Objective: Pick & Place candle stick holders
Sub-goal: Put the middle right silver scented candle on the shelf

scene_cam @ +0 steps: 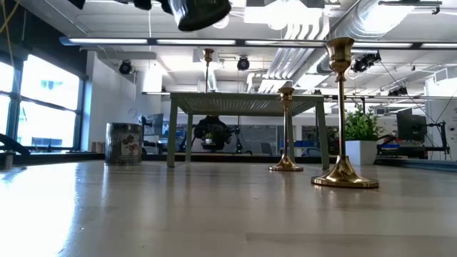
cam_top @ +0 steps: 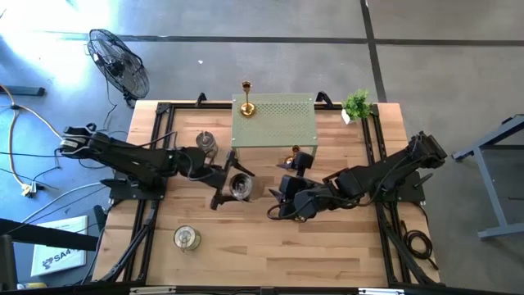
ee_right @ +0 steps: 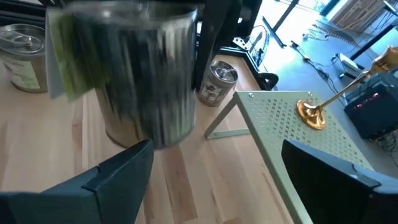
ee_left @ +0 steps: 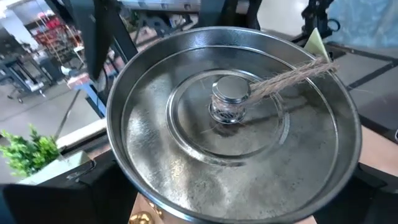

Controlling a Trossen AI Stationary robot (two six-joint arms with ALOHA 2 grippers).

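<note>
Three gold candlestick holders: the near gold holder (scene_cam: 341, 107), the middle gold holder (scene_cam: 287, 128) and the far gold holder (scene_cam: 208, 61). Three silver tin holders: the back tin (cam_top: 206, 141), the centre tin (cam_top: 240, 187) and the front tin (cam_top: 187, 238). One green perforated stand (cam_top: 274, 123). One potted plant (cam_top: 357, 104). One floor fan (cam_top: 119, 61). Two robot arms: the left arm (cam_top: 139, 160) and the right arm (cam_top: 377, 176). One desk (cam_top: 270, 254).

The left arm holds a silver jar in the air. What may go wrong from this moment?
The silver jar hangs in the left gripper above the table; a slip would drop it. The open right gripper is close beside it, so the arms may collide. The tall gold holder nearby looks easy to topple.
</note>
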